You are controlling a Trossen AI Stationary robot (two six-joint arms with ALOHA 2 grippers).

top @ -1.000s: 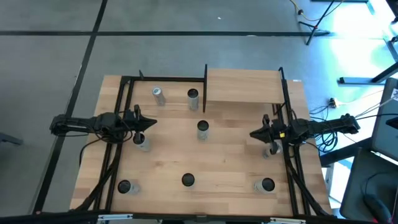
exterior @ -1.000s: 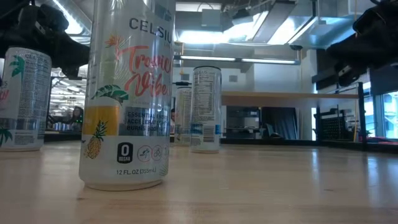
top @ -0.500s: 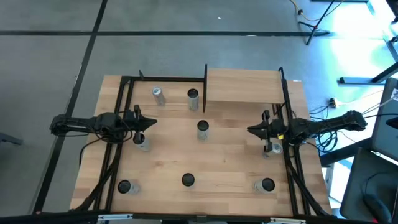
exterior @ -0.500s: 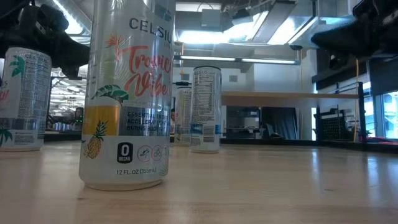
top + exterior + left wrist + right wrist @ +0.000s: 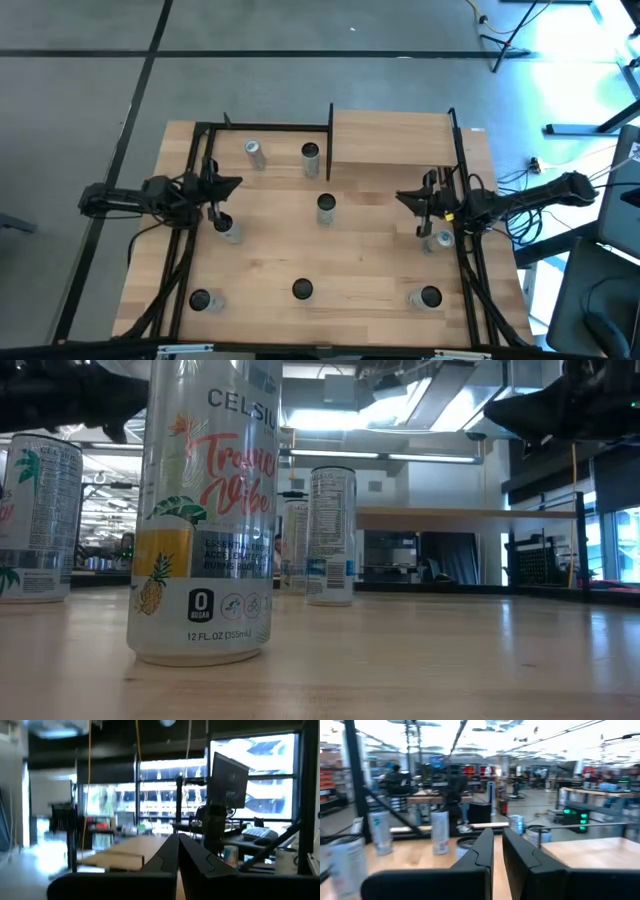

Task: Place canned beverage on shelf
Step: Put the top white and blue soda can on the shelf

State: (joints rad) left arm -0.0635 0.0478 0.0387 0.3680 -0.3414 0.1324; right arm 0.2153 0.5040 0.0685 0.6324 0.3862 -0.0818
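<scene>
On the pale planked wooden tabletop [image 5: 350, 260] stand eight slim cylindrical aluminium beverage cans, all upright and none held. From overhead, taking the table's centre as the dial, one can [image 5: 326, 206] stands just toward twelve o'clock of the centre. Two more cans [image 5: 309, 153] are at eleven o'clock by the rear rail. One is at nine o'clock [image 5: 230, 229], one at three o'clock [image 5: 441, 239], and three line the near edge at seven, six [image 5: 302, 290] and five o'clock. In the low view the nearest one is a glossy white printed can with a pineapple design [image 5: 206, 510].

The raised rectangular light-wood shelf on thin black metal posts [image 5: 392, 138] sits at one o'clock, its smooth board bare.

The left gripper [image 5: 232, 183], matte black and angular, hangs above the table at nine o'clock, just beyond the can there, its pincer pressed together on nothing. The right gripper [image 5: 403, 196] hangs at three o'clock, just beside the can there and in front of the shelf, its dark wedge-shaped fingers [image 5: 485, 847] drawn narrow and holding nothing
</scene>
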